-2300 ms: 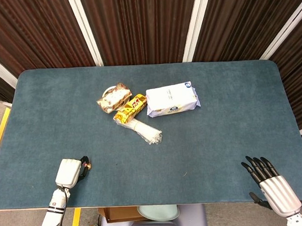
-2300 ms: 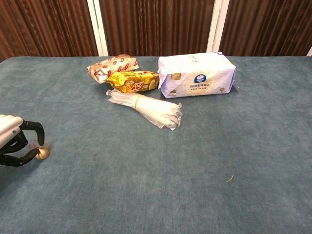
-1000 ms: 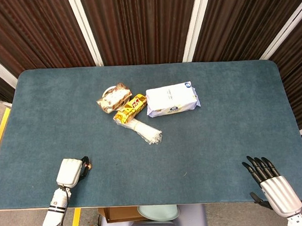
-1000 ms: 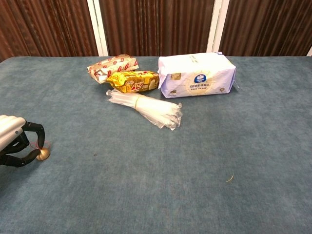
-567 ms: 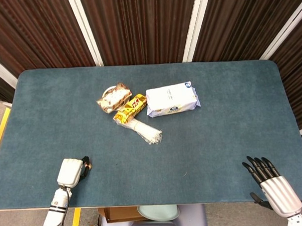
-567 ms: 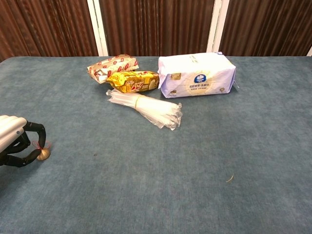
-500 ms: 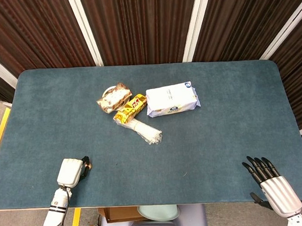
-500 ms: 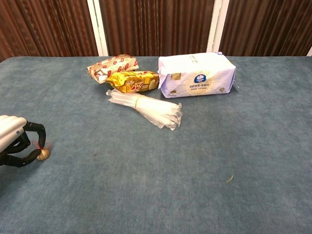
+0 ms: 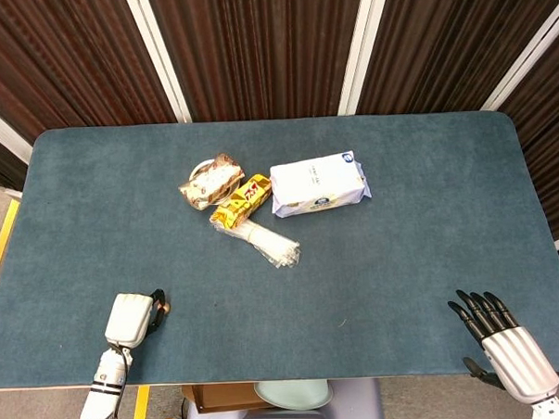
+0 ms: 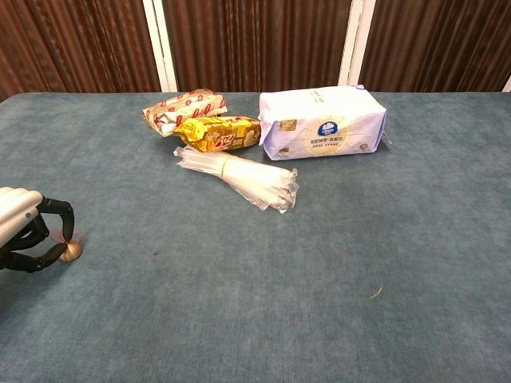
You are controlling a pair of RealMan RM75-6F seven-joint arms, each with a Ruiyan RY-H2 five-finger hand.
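Note:
My left hand (image 9: 131, 318) lies at the near left of the blue-green table (image 9: 402, 241). Its curled fingers pinch a small gold ball (image 10: 71, 252) with a red thread, and the ball rests on the cloth. The chest view shows the same hand (image 10: 28, 231) at the left edge, with a fingertip above the ball and the thumb below it. My right hand (image 9: 502, 344) sits at the near right corner, dark fingers stretched out and holding nothing. It does not show in the chest view.
Mid-table lie a white tissue pack (image 9: 317, 183), a yellow snack bag (image 9: 242, 201), a brown and white wrapped pack (image 9: 210, 180) and a clear plastic bundle (image 9: 270, 244). A small speck (image 10: 376, 292) lies on the cloth at the near right.

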